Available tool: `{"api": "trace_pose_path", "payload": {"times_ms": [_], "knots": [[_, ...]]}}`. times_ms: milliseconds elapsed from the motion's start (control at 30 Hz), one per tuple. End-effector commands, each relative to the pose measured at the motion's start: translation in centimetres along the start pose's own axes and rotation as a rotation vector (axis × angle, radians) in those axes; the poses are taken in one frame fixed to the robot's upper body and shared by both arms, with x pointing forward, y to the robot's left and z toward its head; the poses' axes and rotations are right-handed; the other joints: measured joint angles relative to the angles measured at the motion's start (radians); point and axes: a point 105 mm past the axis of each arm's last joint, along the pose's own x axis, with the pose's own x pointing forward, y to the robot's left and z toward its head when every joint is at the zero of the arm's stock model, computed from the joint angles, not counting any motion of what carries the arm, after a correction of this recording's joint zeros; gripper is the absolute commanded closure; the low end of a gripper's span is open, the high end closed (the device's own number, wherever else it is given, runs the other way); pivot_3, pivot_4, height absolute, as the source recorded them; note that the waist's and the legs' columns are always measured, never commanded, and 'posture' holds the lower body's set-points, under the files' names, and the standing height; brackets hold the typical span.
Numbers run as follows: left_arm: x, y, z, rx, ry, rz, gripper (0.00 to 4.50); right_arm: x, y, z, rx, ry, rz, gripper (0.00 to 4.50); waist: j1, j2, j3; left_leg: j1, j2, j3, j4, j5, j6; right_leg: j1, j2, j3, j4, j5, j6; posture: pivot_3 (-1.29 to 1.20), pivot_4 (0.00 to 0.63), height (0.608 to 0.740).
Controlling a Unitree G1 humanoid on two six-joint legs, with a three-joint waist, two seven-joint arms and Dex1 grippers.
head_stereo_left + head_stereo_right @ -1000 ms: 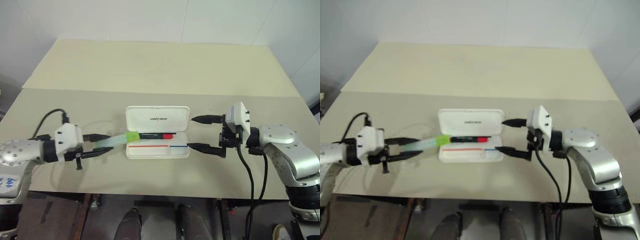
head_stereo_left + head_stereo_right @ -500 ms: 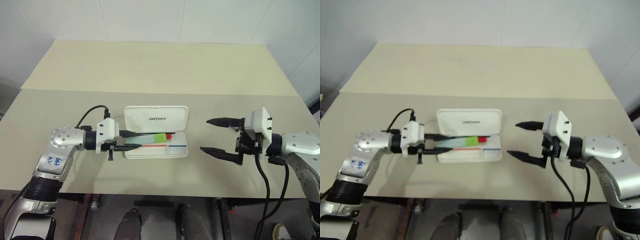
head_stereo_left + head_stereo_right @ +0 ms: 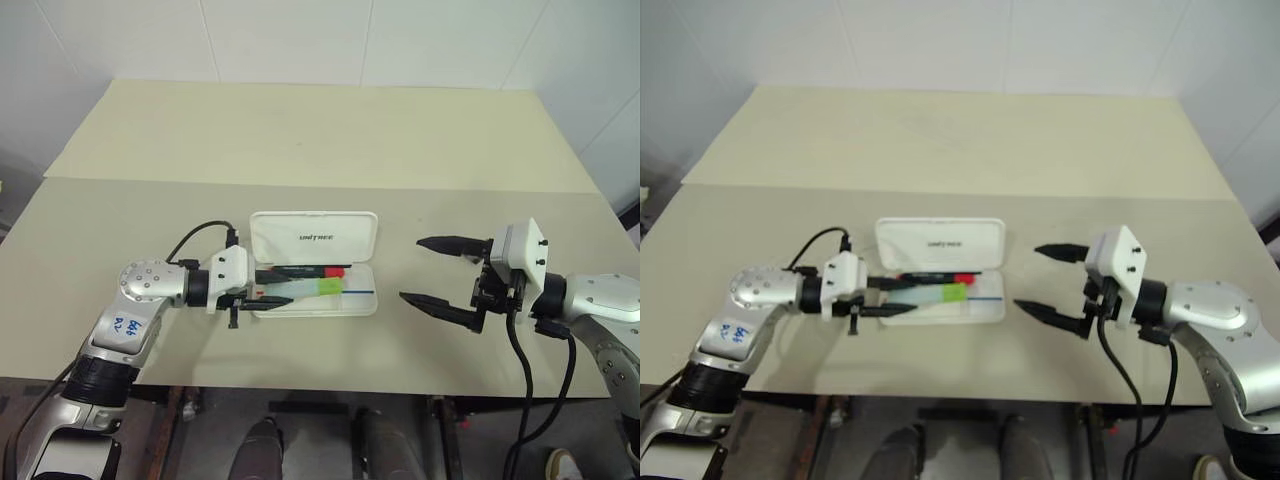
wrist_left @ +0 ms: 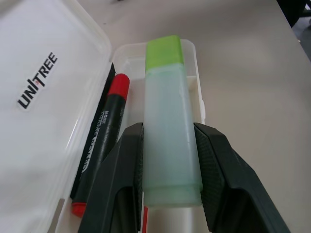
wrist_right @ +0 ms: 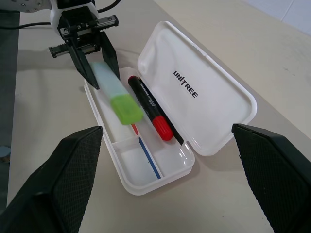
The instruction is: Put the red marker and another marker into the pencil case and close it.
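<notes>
Left wrist view: I'm reading "UNITREE" on the white hard-plastic hinged pencil case (image 4: 43,97) lid. My left gripper (image 4: 165,160) is clamping the pale green-capped highlighter (image 4: 169,131) over the tray, beside the black red-capped marker (image 4: 104,133) lying inside. My right gripper (image 3: 432,271) is hanging wide, holding nothing.

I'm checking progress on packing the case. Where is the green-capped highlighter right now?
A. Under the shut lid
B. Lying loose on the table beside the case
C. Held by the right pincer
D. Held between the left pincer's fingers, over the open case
D: the left pincer is closed on the highlighter above the open pencil case, beside the red marker that lies inside; the right pincer is open, off to the side.
</notes>
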Motion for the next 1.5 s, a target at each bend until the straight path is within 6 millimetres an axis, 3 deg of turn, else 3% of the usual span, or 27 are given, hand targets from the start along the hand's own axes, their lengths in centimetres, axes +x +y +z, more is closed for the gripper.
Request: {"api": "trace_pose_path", "payload": {"times_ms": [33, 533, 1067, 1333, 1500], "knots": [[-0.1, -0.4, 0.2, 0.043, 0.010, -0.018, 3.46, -0.1, 0.2, 1.4, -0.045, -0.036, -0.001, 0.00, 0.000, 0.000, 0.000, 0.000, 0.000, 0.000, 0.000, 0.000, 0.000, 0.000, 0.000, 0.000, 0.000, 0.000, 0.000, 0.00, 0.150, 0.740], [-0.5, -0.6, -1.6, 0.026, 0.074, -0.030, 3.46, -0.1, 0.3, 1.4, -0.038, -0.040, -0.010, 0.00, 0.000, 0.000, 0.000, 0.000, 0.000, 0.000, 0.000, 0.000, 0.000, 0.000, 0.000, 0.000, 0.000, 0.000, 0.000, 0.00, 0.150, 0.740], [-0.1, 0.6, -1.1, 0.040, 0.063, -0.003, 3.46, 0.2, 0.5, 1.4, -0.034, -0.050, -0.006, 0.00, 0.000, 0.000, 0.000, 0.001, 0.000, 0.000, 0.001, 0.000, 0.000, 0.000, 0.000, 0.000, 0.001, 0.000, -0.001, 0.00, 0.150, 0.740], [0.5, 0.7, -0.8, 0.080, 0.058, 0.010, 0.81, 0.3, 0.6, 1.3, -0.029, -0.053, -0.004, 0.00, 0.001, 0.000, 0.000, 0.001, 0.000, 0.000, 0.001, 0.000, 0.000, 0.001, 0.000, 0.000, 0.001, 0.001, 0.001, 0.00, 0.150, 0.740], [0.5, 0.5, -0.5, 0.076, 0.044, 0.005, 0.81, 0.3, 0.5, 1.2, -0.028, -0.052, -0.003, 0.00, 0.001, 0.000, 0.000, 0.001, 0.000, 0.000, 0.001, 0.000, 0.000, 0.001, 0.000, 0.000, 0.001, 0.001, 0.001, 0.00, 0.150, 0.740]]}}
